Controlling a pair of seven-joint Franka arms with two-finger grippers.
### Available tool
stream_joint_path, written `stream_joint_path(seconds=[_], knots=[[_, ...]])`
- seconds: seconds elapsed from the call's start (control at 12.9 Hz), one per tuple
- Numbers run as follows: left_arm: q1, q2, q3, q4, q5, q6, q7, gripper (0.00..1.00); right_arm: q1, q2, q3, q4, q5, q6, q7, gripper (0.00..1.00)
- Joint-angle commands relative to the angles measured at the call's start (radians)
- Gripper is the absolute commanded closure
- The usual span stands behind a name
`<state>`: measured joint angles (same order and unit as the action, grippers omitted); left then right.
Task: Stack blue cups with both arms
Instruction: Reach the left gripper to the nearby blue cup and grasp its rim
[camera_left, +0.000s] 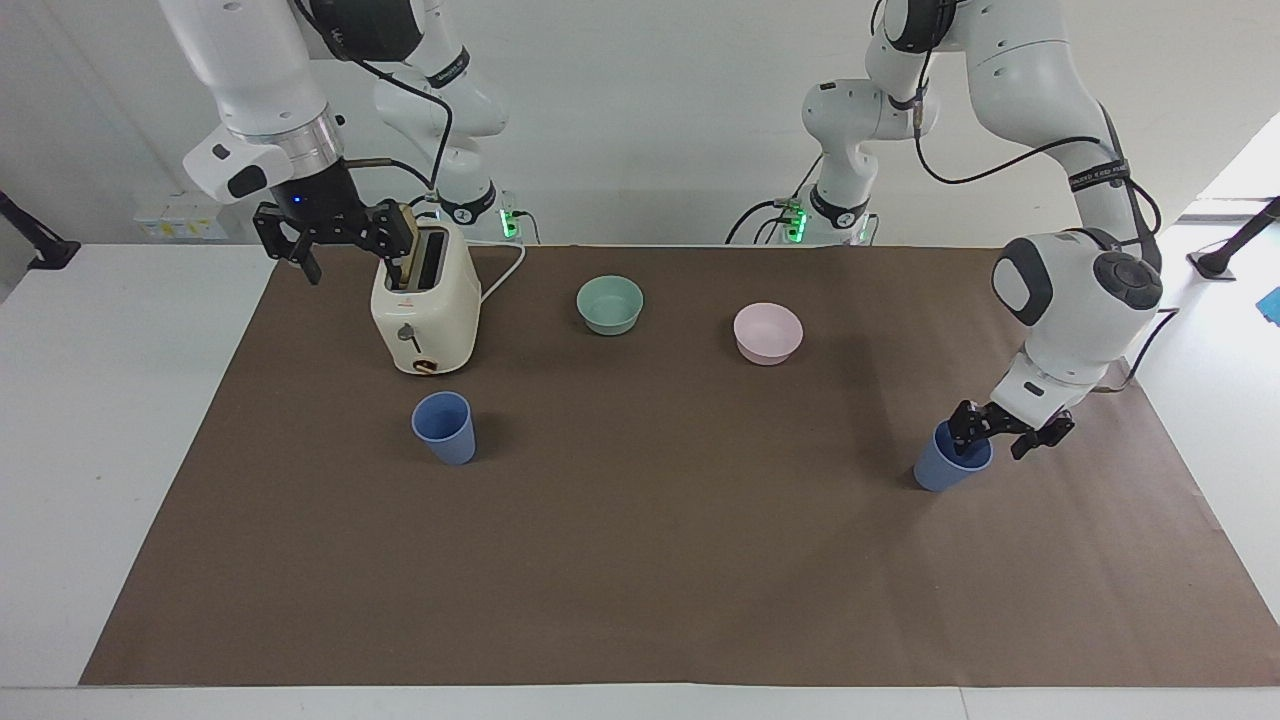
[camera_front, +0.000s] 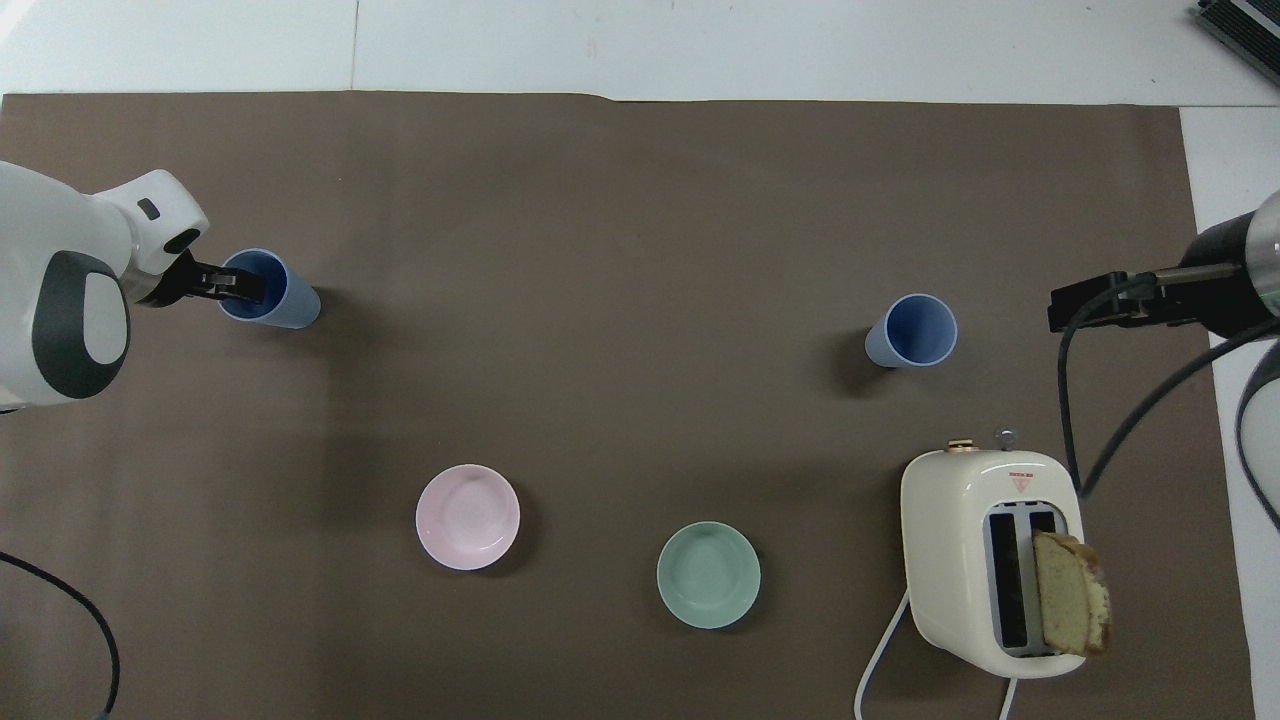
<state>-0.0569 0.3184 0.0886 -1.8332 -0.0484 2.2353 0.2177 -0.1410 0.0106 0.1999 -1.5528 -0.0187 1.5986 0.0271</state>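
Two blue cups stand upright on the brown mat. One cup (camera_left: 445, 428) (camera_front: 912, 330) is toward the right arm's end, just farther from the robots than the toaster. The other cup (camera_left: 945, 468) (camera_front: 285, 298) is toward the left arm's end. My left gripper (camera_left: 990, 442) (camera_front: 238, 290) is open and low at this cup's rim, one finger inside the cup and one outside it. My right gripper (camera_left: 345, 255) (camera_front: 1080, 302) is open and empty, and waits high in the air, well above the toaster's height.
A cream toaster (camera_left: 425, 310) (camera_front: 985, 560) with a bread slice (camera_front: 1070, 595) in one slot stands toward the right arm's end. A mint-green bowl (camera_left: 610, 304) (camera_front: 708, 575) and a pink bowl (camera_left: 767, 332) (camera_front: 468, 517) sit near the robots. The brown mat (camera_left: 650, 560) covers the table.
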Motion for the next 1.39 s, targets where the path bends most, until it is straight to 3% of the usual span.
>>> stream_joint_path(seconds=[0.0,0.23,0.46,0.54,1.01,1.32], knots=[[0.014,-0.045,-0.009,-0.064,-0.018,0.021,0.008,0.28,-0.012,-0.028,0.003,-0.035,0.010,0.023,-0.001,0.00],[0.011,-0.047,-0.009,-0.063,-0.018,0.012,0.006,0.53,-0.012,-0.028,0.003,-0.035,0.010,0.023,-0.001,0.00],[0.008,-0.045,-0.009,-0.058,-0.018,0.012,0.008,0.93,-0.012,-0.028,0.003,-0.035,0.010,0.023,-0.001,0.00],[0.008,-0.044,-0.009,-0.054,-0.018,0.010,0.006,1.00,-0.012,-0.028,0.003,-0.035,0.010,0.023,-0.001,0.00],[-0.001,-0.059,-0.010,-0.026,-0.018,-0.006,0.012,1.00,-0.012,-0.028,0.003,-0.035,0.010,0.023,-0.003,0.00],[-0.044,-0.096,-0.026,0.022,-0.016,-0.100,-0.007,1.00,-0.012,-0.028,0.003,-0.035,0.010,0.023,-0.001,0.00]])
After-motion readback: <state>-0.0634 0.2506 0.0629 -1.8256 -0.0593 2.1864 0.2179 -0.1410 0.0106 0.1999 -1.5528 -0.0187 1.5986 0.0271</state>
